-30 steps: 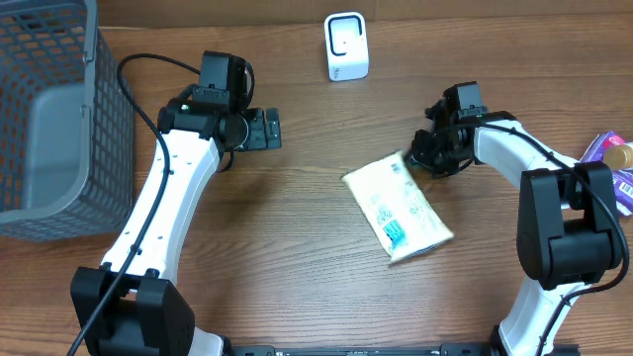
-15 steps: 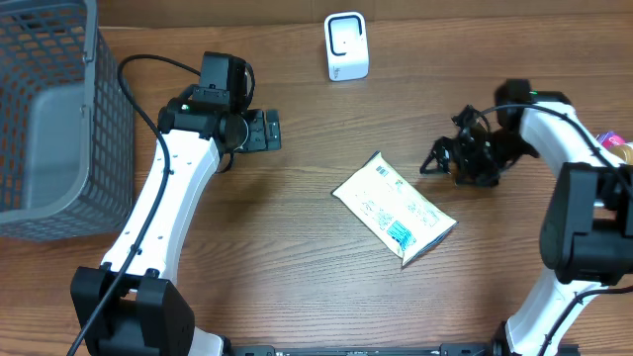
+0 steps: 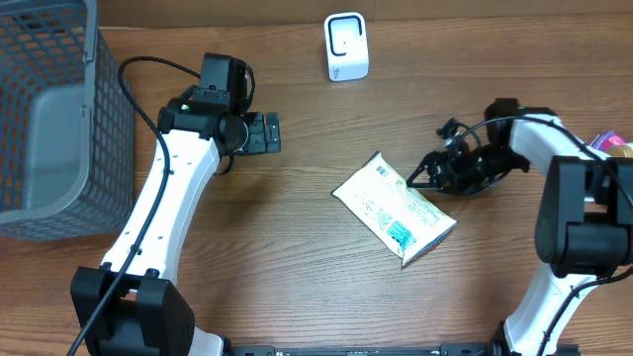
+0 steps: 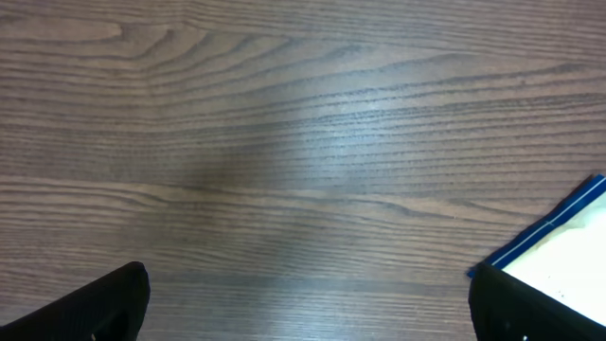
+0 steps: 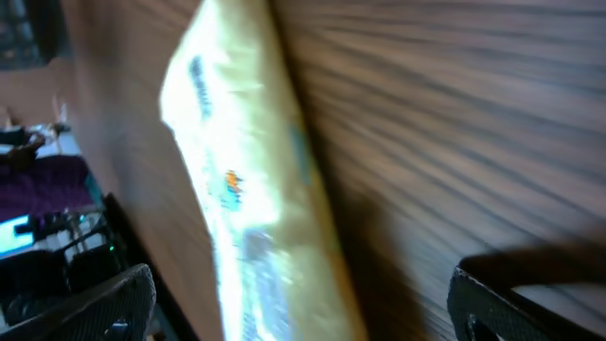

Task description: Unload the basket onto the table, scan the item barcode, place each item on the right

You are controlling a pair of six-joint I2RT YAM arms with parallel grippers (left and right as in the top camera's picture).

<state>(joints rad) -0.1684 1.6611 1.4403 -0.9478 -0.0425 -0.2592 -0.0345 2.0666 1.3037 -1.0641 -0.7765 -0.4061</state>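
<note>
Two arms are seen at one table (image 3: 297,282). The left arm (image 3: 163,203) rises from the near edge well to the left of the packet, and the right arm (image 3: 569,222) rises to the packet's right.

One packet (image 3: 394,210) is counted. It lies flat on the wood, set slantwise, with one blue mark near its nearer end. Whether that mark is the barcode cannot be told.

The right gripper (image 3: 423,176) is found at the packet's right edge, pointed toward it. Its two jaws are spread wide and nothing is held between them. In the right wrist view its two fingers (image 5: 95,308) are seen at the lower corners, far apart, with the packet blurred ahead of them. Whether either finger touches the packet cannot be told.

Some purple things (image 3: 605,148) are seen well to the right of the packet, cut off by the edge, so they cannot be counted.

The left gripper (image 3: 269,130) is held well to the left of the packet and a little beyond it. Its two jaws are also spread wide, with nothing between them. In the left wrist view only one corner of the packet is shown, at the right.

One grey basket (image 3: 107,138) is placed far to the packet's left. One white scanner (image 3: 346,46) stands beyond the packet, well apart from it.
</note>
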